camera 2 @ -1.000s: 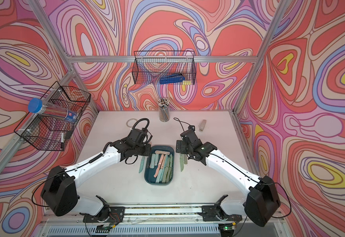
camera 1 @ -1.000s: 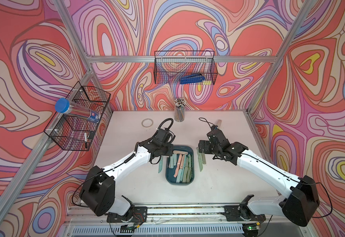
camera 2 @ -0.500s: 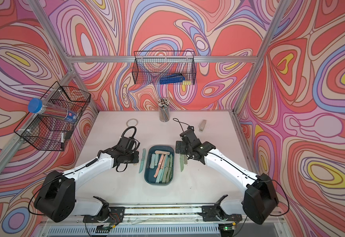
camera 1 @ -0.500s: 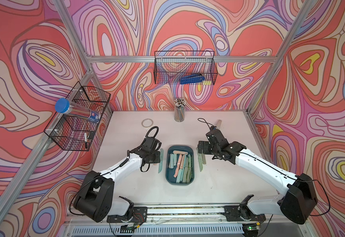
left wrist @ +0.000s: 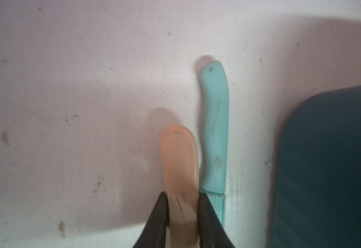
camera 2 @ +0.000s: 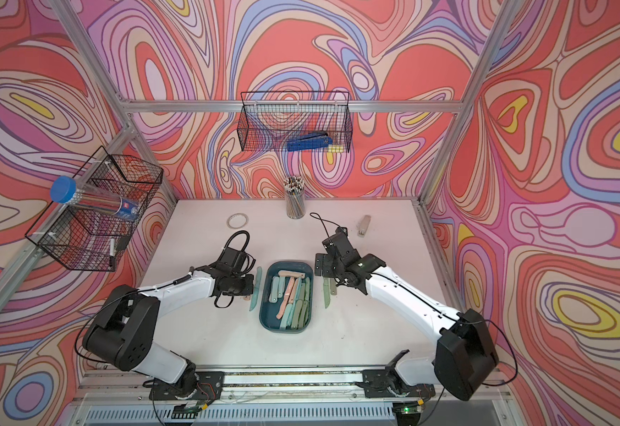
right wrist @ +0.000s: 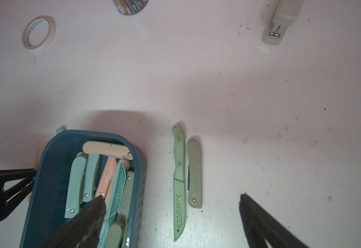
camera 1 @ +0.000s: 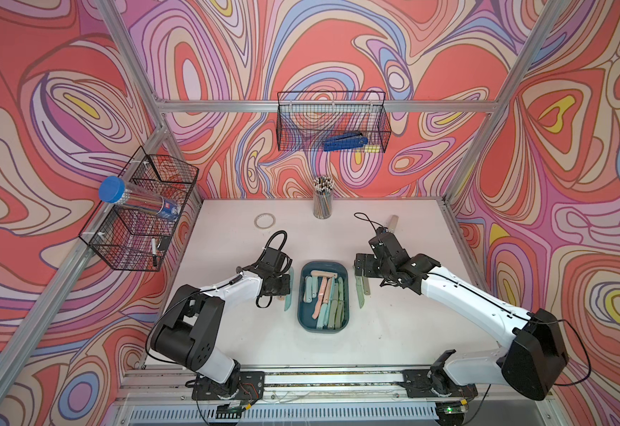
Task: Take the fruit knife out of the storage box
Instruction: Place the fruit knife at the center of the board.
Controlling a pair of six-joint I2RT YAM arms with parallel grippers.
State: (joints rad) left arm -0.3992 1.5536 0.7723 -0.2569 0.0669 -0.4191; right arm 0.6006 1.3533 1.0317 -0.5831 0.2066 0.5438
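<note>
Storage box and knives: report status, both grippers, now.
Left gripper shut on peach knife, outside storage box, teal knife on table alongside. Right gripper open, empty, over two green knives. More knives in box. Nothing blocking.

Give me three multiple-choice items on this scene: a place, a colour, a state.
1. Where does the open green knife lie?
A) on the table beside the storage box
B) inside the box
C) under the box

2. What colour is the clamped knife in the left gripper?
A) black
B) peach
C) blue

3. The right gripper is:
A) shut on a knife
B) shut, empty
C) open, empty

Key: 1 A, the right wrist view shows it on bare tabletop; 2 B, a peach handle sits between the shut jaws; 3 C, its jaws stand wide apart, gripping nothing.
</note>
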